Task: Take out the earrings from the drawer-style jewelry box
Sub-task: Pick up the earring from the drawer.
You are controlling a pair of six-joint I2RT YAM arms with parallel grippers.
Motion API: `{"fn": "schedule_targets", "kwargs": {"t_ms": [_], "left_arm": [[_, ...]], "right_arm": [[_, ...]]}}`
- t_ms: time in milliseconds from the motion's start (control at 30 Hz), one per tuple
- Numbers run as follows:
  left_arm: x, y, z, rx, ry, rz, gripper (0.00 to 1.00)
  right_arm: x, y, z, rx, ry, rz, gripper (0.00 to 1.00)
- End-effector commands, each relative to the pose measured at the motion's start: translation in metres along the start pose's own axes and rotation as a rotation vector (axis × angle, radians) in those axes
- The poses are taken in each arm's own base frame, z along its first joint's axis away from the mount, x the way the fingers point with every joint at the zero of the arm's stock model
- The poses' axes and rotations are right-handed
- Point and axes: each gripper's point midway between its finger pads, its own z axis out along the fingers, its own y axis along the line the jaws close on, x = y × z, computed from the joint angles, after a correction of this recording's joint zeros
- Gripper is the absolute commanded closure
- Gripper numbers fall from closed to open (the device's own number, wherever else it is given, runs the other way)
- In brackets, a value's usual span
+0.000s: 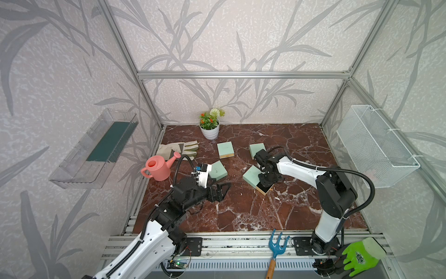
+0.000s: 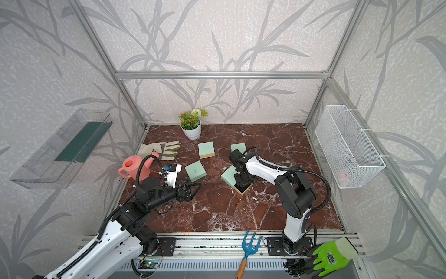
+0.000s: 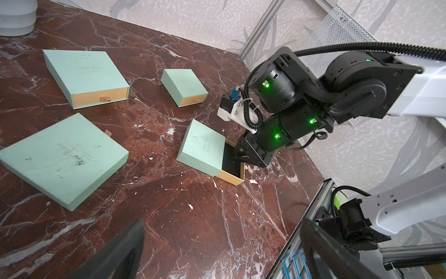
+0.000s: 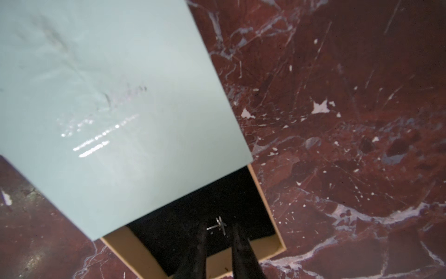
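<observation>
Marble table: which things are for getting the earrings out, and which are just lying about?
For the job: tiny silvery earring, mint-green cardboard box with open black-lined drawer, black right gripper.
Lying about: pink plastic watering can, white-potted flowers, beige fabric glove, blue hand rake.

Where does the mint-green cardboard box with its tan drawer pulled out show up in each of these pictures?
Both top views: mint-green cardboard box just right of centre.
Left wrist: mid-picture.
Right wrist: close up, filling much of the picture.
Shared landmark: black right pincer reaching into its black-lined tan drawer.
</observation>
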Motion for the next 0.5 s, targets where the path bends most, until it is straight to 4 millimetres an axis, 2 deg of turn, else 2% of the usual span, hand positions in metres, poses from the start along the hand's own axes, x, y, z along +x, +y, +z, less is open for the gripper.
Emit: {"fn": "schedule_targets", "kwargs": {"t_ms": [0,467], "left_arm": [[-0.0137,-0.0069,-0.0048,0.007,-0.035,0.01,0.01],[-0.0141,-0.0064,-0.0047,0.003,-0.037,0.007,0.01]], "right_arm": [[0.0028,-0.003,0.0036,0.018,0.019,-0.009,0.8],[0.0046,-0.0071,0.0082,0.045,0.032,-0.012,0.9]]}}
